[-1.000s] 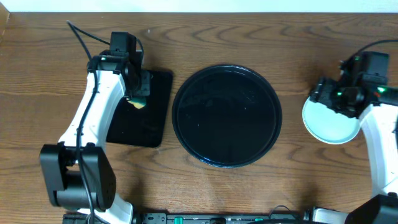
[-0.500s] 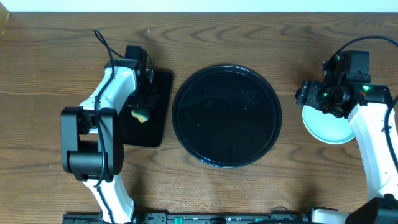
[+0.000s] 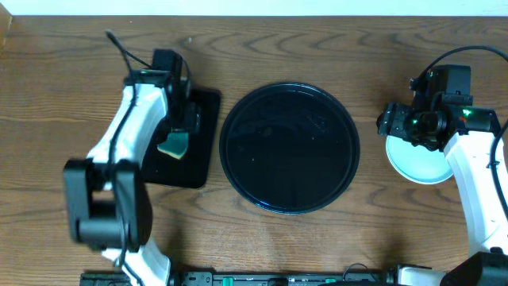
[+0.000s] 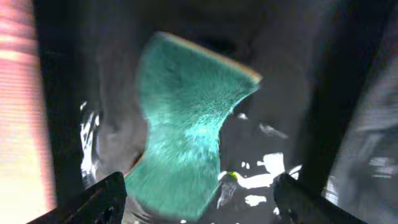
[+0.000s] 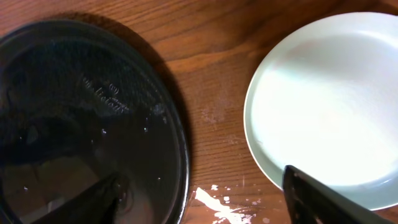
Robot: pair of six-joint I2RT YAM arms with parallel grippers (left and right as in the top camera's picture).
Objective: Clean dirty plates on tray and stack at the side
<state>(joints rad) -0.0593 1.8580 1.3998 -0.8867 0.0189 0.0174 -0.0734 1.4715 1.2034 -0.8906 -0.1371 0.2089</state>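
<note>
Brown wooden table [image 3: 262,48] runs under the whole scene. At the left, a small rectangular black tray [image 3: 202,107] holds a green sponge [image 4: 186,118] with a yellow backing. The left gripper [image 4: 198,185] hangs right over the sponge with its fingers spread wide, and nothing is pinched between them.

In the middle sits the tray [image 3: 290,159], round, glossy and wet-looking, with no plate on it.

At the right, just beside that tray, a pale mint plate [image 5: 323,106] rests on the wood. Whether others lie stacked beneath it cannot be told. The right gripper [image 5: 202,180] hovers near the plate's left edge, its fingers wide apart and empty.

The plate looks stiff, light and smooth, likely slippery if damp and liable to chip. A hold would best be taken at the raised rim, one finger slid under the lip and one on top.
</note>
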